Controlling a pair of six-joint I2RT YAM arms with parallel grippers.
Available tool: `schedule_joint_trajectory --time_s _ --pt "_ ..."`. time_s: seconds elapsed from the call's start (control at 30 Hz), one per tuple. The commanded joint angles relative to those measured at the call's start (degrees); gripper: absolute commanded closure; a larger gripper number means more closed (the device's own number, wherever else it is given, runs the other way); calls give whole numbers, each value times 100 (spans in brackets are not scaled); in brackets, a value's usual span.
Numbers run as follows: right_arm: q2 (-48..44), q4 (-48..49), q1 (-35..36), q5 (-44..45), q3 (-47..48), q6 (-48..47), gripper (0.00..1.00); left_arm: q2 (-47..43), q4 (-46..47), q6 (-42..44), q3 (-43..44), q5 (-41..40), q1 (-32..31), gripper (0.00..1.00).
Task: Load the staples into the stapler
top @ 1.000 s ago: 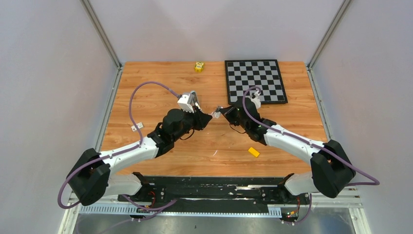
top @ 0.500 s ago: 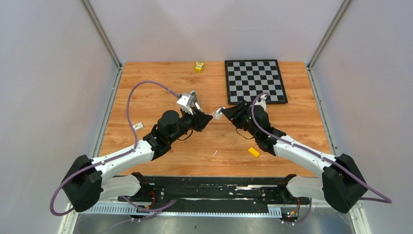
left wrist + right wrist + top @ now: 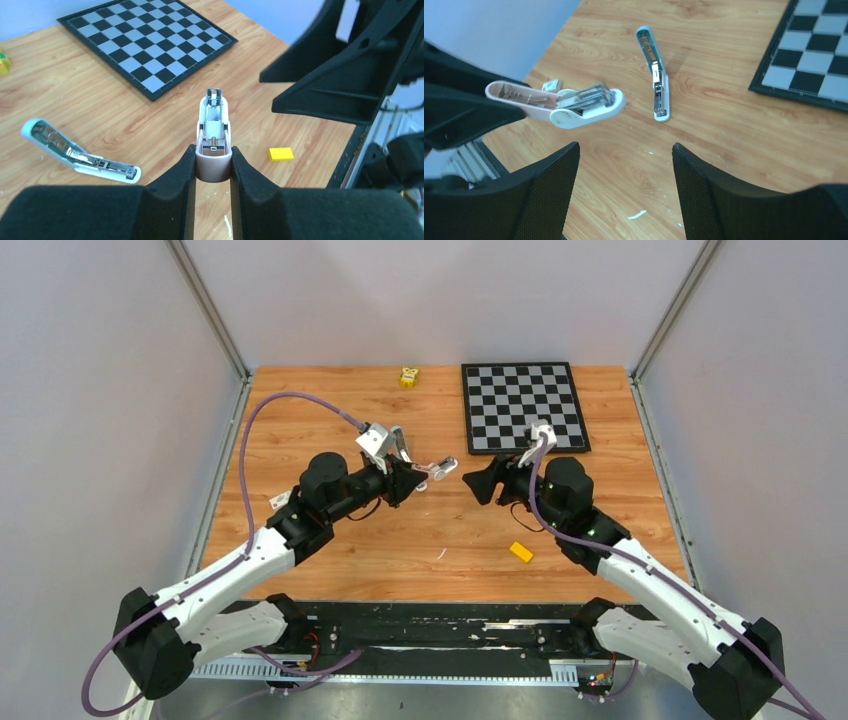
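My left gripper clenches the pink stapler aloft, its magazine exposed. My right gripper hangs released and empty. The staples lie near the table's left edge. In reaching for them, my right arm could knock the stapler askew.

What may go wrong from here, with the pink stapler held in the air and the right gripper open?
1. The left gripper holds the pink stapler by one end only, so a push may tilt it.
2. The staples lie beyond the left arm; the open right gripper may hit that arm when reaching.
3. A pale blue stapler also lies open on the table: a mix-up is possible.
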Motion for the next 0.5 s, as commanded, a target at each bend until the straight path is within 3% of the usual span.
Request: schedule_joint_trajectory --time_s 0.0,0.13,0.3,0.47 --pt "-85 -507 -75 -1410 528 -1850 28 -174 -697 769 364 967 40 100" --pt "22 -471 -76 -2824 835 -2931 25 -188 -1118 1386 529 1998 46 100" --pt "448 -1799 -81 -4676 1760 -4213 21 -252 -1188 1698 542 2779 50 100" --pt "808 -2408 -69 -5466 2011 -4841 22 -414 -1152 1934 495 3070 50 100"
